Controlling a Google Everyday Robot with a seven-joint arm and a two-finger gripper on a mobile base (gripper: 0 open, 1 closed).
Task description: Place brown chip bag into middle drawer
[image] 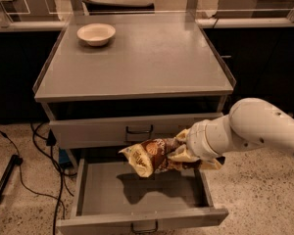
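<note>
The brown chip bag (149,155) is dark brown with tan-yellow ends and hangs tilted in the air over the open middle drawer (142,197). My gripper (183,153) is shut on the bag's middle, coming in from the right on the white arm (255,129). The bag sits just below the closed upper drawer front (137,130) and a little above the drawer's grey floor, casting a shadow there. The drawer is pulled out towards the camera and holds nothing else that I can see.
A cream round bowl (96,34) stands at the back left of the grey cabinet top (147,58). Dark cables (36,146) and a black stand leg (2,185) lie on the speckled floor to the left. Dark counters run behind.
</note>
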